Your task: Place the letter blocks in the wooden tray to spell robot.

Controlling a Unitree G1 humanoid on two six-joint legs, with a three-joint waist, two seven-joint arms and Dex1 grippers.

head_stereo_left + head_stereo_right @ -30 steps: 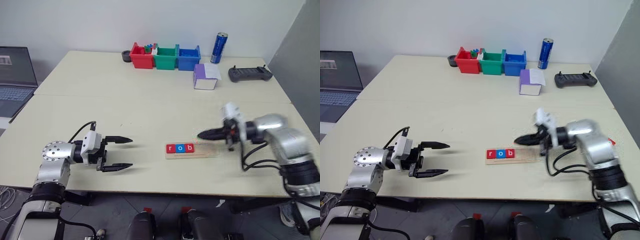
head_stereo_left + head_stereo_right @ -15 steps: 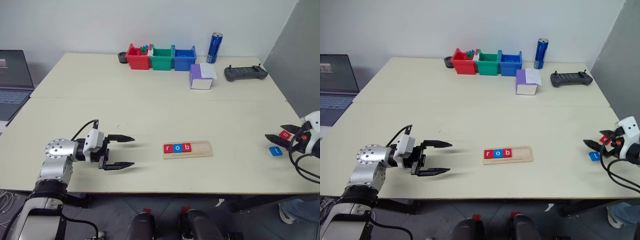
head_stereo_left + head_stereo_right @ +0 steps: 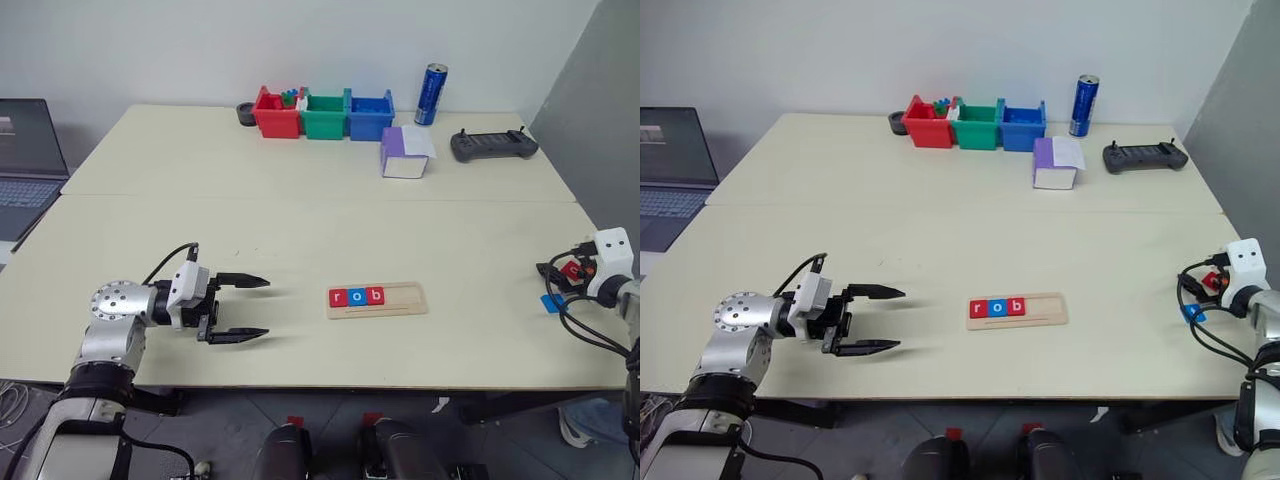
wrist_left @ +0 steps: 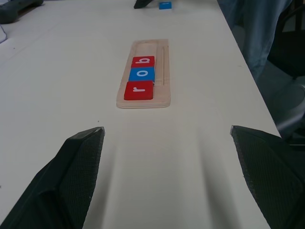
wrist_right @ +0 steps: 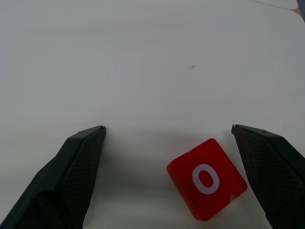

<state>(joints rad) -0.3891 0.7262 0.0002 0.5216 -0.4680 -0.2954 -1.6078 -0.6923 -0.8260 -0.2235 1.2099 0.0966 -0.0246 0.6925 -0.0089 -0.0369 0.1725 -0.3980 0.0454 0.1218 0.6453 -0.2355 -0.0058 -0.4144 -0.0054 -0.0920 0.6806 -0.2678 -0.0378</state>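
Start with the table (image 3: 300, 220) — pale, smooth, matte — because it decides how everything slides. The wooden tray (image 3: 400, 299) lies near its front edge, roughly centre, a thin stiff strip that looks light enough to skate if you push a tile into it sideways. Three letter blocks already sit in its groove: the red r (image 4: 138, 90), the blue o (image 4: 141, 74) and the red b (image 4: 143, 61), touching in a row at the tray's left end, with the right part of the groove bare.

Your left gripper (image 3: 243, 308) hovers above the table at about 9 o'clock from the tray, jaws wide apart and holding nothing.

Your right gripper (image 5: 167, 136) is out at the table's right edge, at 3 o'clock from the tray and well apart from it, jaws spread wide. Between them lies the red o tile (image 5: 207, 178) — flat on the table, turned askew to the jaws, nearer one finger than the other. A blue tile (image 4: 165, 5) lies just beside it; its letter cannot be read.

Judging by looks, these tiles are rigid, light and low, with smooth faces. Take the red o by two opposite side edges, squared to the jaws first, low and close to the table. A corner-to-corner pinch would likely spin it or let it pop out.
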